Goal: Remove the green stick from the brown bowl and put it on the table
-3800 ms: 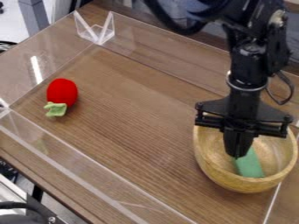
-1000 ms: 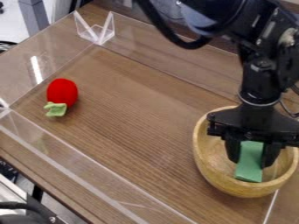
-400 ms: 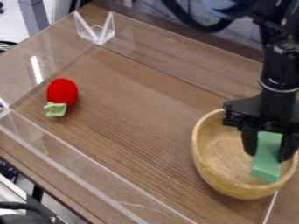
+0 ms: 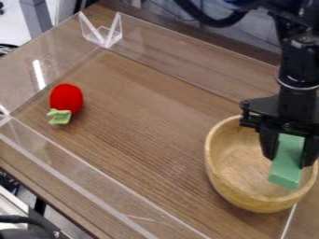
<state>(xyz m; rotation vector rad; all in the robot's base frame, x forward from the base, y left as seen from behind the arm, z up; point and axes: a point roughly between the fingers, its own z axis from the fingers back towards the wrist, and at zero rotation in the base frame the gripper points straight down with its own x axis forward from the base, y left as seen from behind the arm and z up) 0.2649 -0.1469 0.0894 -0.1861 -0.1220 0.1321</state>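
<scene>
The green stick (image 4: 288,162) hangs upright above the right side of the brown bowl (image 4: 237,176), lifted off the bowl's floor. My gripper (image 4: 286,140) points almost straight down and is shut on the stick's upper end, a black finger on each side. The bowl sits at the right front of the table (image 4: 149,112), and its inside looks bare under the stick.
A red strawberry toy (image 4: 65,100) with green leaves lies at the left of the table. Low clear acrylic walls (image 4: 103,32) border the tabletop, and one runs just right of the bowl.
The gripper has risen with the green stick, lifting it off the bowl's floor and drifting slightly right. Bowl and strawberry toy have stayed put.
</scene>
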